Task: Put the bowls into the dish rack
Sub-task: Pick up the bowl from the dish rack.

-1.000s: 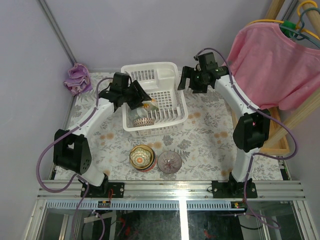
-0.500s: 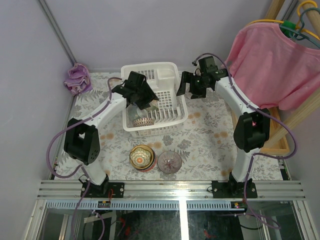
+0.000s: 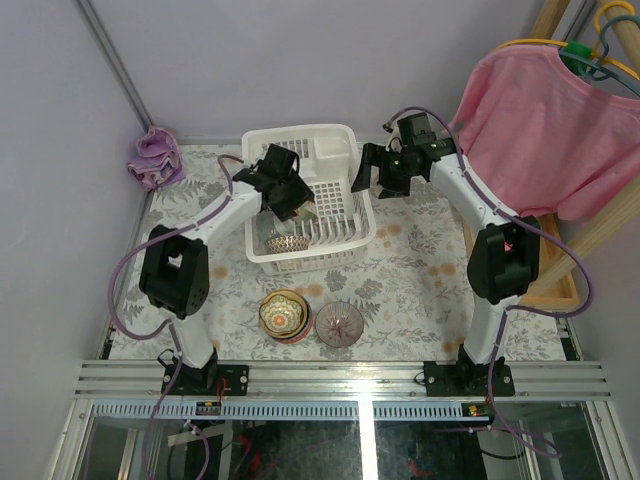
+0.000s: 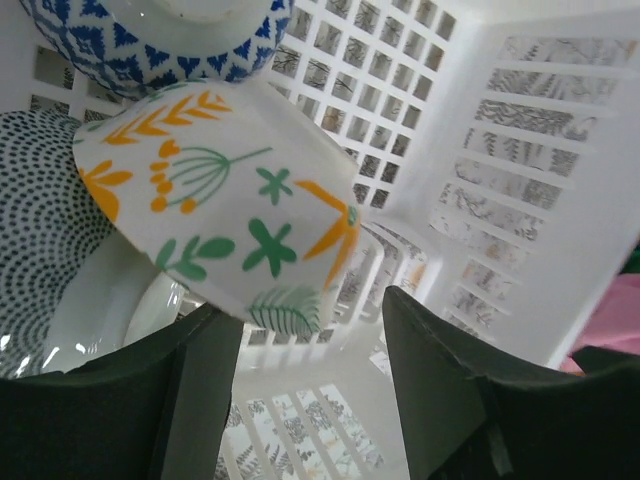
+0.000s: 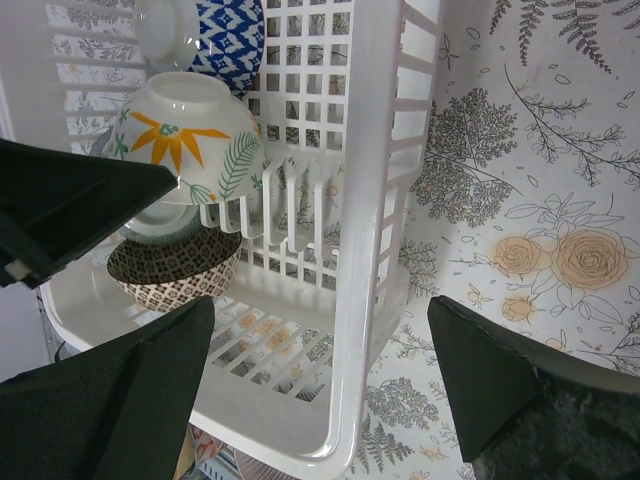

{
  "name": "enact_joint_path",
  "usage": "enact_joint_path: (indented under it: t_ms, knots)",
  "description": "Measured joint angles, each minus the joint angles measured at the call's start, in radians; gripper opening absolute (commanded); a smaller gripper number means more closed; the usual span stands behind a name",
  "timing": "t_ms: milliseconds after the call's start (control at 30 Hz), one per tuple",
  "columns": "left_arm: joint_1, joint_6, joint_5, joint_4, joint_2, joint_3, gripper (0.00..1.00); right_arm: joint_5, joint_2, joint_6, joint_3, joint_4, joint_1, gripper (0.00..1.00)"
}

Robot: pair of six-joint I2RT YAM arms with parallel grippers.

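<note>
The white dish rack (image 3: 335, 150) stands at the table's back middle. In the left wrist view a white bowl with an orange flower (image 4: 220, 200) leans on its side in it, below a blue-white bowl (image 4: 160, 35) and beside a grey-speckled bowl (image 4: 40, 240). My left gripper (image 3: 297, 205) is open and empty just below the flower bowl's rim (image 4: 310, 400). My right gripper (image 3: 368, 182) is open, its fingers either side of the rack's right wall (image 5: 370, 250). A brown patterned bowl (image 5: 175, 270) sits low in the rack. An orange-yellow bowl stack (image 3: 283, 315) and a grey bowl (image 3: 340, 323) sit on the table in front.
A purple cloth (image 3: 155, 155) lies at the back left corner. A pink shirt (image 3: 545, 120) hangs on a hanger at the right, above a wooden tray (image 3: 560, 285). The flowered tablecloth (image 3: 420, 260) lies to the right of the rack.
My left gripper has moved right, further over the rack. The right gripper has shifted slightly left and down toward the rack's right wall.
</note>
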Motion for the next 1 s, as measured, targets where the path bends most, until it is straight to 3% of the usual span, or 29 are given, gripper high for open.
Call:
enact_joint_path:
  t_ms: [233,333,467,767,1000]
  knots:
    - [-0.024,-0.027,-0.073,0.008,0.089,0.024,0.44,-0.001,0.032,0.016,0.0,0.022,0.0,0.94]
    - [-0.042,-0.042,-0.115,0.027,0.095,0.032,0.31,-0.007,0.058,0.027,0.0,0.031,0.0,0.94]
    - [-0.063,-0.063,-0.132,0.077,0.112,0.049,0.02,-0.016,0.068,0.031,-0.007,0.043,0.0,0.94]
    - [-0.071,-0.051,-0.21,0.095,0.128,0.078,0.0,-0.019,0.068,0.03,-0.008,0.052,0.0,0.94]
    - [-0.067,-0.014,-0.185,0.107,0.115,0.09,0.0,-0.018,0.076,0.03,-0.008,0.053,0.0,0.94]
